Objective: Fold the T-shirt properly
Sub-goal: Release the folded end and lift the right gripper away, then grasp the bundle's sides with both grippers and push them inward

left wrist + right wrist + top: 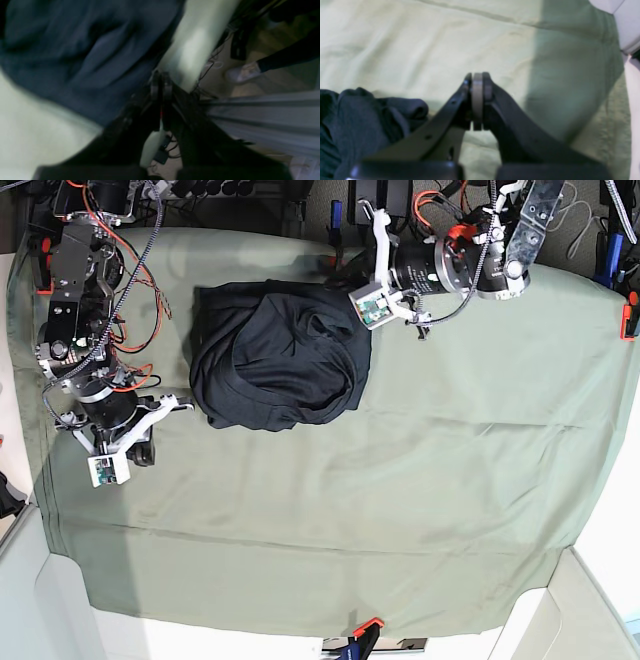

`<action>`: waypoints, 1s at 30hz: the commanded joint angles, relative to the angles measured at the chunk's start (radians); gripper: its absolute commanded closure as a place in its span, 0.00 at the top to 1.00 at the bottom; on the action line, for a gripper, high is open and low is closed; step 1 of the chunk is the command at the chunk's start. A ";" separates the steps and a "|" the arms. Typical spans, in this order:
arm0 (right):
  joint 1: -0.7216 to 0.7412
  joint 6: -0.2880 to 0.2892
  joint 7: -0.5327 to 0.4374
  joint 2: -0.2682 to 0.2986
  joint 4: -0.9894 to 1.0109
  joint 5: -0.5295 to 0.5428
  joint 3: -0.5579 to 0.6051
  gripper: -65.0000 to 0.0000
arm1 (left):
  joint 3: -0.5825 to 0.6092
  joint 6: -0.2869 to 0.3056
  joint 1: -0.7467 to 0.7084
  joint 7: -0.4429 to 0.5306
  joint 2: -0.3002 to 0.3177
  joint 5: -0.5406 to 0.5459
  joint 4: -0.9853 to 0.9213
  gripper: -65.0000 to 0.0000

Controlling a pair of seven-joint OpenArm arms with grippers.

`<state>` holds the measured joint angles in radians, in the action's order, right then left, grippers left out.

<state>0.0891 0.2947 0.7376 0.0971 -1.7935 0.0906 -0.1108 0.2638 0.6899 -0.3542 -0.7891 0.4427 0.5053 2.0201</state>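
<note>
Olive-green cloth sheet (pixel 400 510) held a bunched charcoal-black knit T-shirt (pixel 280 355); left gripper (pixel 161 85) and right gripper (pixel 477 100), both closed empty, should probably first spread it flat by its hems.

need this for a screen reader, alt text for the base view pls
Overhead view of a dark shirt lying crumpled on a green cloth, just left of centre. One robot arm's tool hovers at the shirt's far right edge; the other arm's tool sits beside its left edge.
</note>
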 commanded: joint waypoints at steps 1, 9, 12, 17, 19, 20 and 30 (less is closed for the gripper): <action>0.016 0.001 -0.023 0.005 -0.011 0.008 -0.001 0.00 | -0.002 0.008 0.005 0.023 0.010 0.018 0.005 0.00; 0.018 0.001 -0.038 0.005 0.010 0.064 0.000 0.00 | -0.002 0.008 0.005 0.028 0.012 -0.019 -0.048 0.00; 0.031 0.041 -0.052 0.005 0.050 0.086 0.002 0.00 | -0.002 0.008 0.008 0.074 0.012 -0.071 -0.090 0.00; 0.087 0.080 -0.057 0.005 0.154 0.108 0.005 0.00 | -0.002 0.008 0.076 0.090 0.012 -0.085 -0.192 0.00; 0.103 0.080 -0.053 0.005 0.175 0.108 0.005 0.00 | -0.002 0.008 0.116 0.090 0.012 -0.088 -0.236 0.00; 0.108 0.080 -0.053 0.005 0.177 0.108 0.005 0.00 | -0.002 0.008 0.139 0.090 0.012 -0.093 -0.261 0.00; 0.116 0.079 -0.045 0.005 0.176 0.109 0.005 0.00 | -0.002 0.008 0.375 0.132 0.012 -0.106 -0.474 0.00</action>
<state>0.1810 0.3737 0.7147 0.0975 -1.6012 0.1883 -0.1047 0.2729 0.7361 0.0006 -0.6529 0.4431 0.4343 1.5398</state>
